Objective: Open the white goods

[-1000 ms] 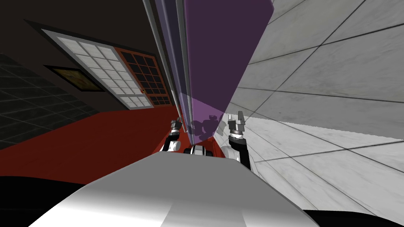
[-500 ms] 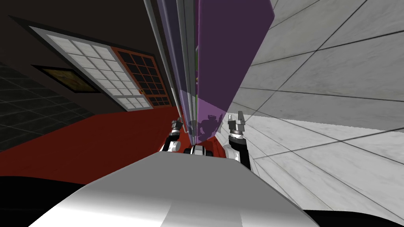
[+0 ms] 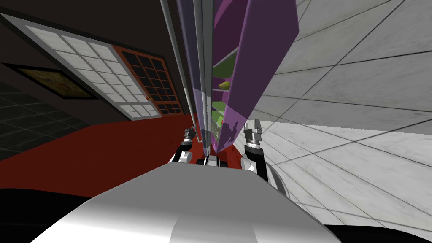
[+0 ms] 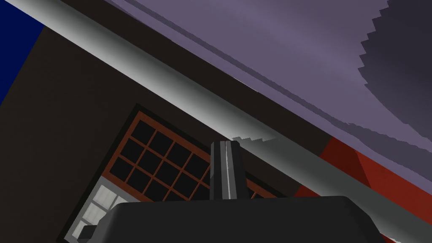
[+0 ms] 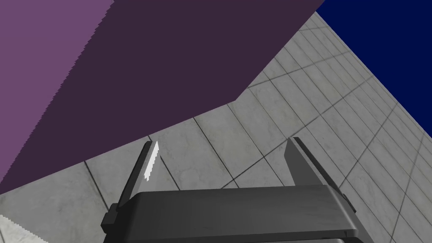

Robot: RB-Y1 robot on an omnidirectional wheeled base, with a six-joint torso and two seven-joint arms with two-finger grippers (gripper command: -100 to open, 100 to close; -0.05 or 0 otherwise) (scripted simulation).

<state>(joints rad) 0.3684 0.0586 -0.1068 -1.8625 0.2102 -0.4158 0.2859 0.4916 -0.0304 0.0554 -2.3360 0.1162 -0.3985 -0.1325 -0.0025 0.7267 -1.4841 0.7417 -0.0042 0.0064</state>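
The fridge (image 3: 189, 42), purple, stands straight ahead of both arms, past the fingertips. Its door (image 3: 265, 46) stands ajar at an angle, and the gap shows shelves (image 3: 225, 63) with a small yellow thing (image 3: 223, 85) on one. A long grey bar (image 4: 168, 80) runs along the fridge's front, crossing just at the tips of the left fingers (image 4: 219, 173), which are pressed together with nothing between them; whether they touch the bar I cannot tell. The left forearm (image 3: 183, 151) reaches forward and up to that bar. The right forearm (image 3: 255, 157) rises on the door's other side, its fingers (image 5: 299, 164) spread wide, near the fridge's side wall but apart from it and pointing at the grey tiled wall (image 5: 261, 139).
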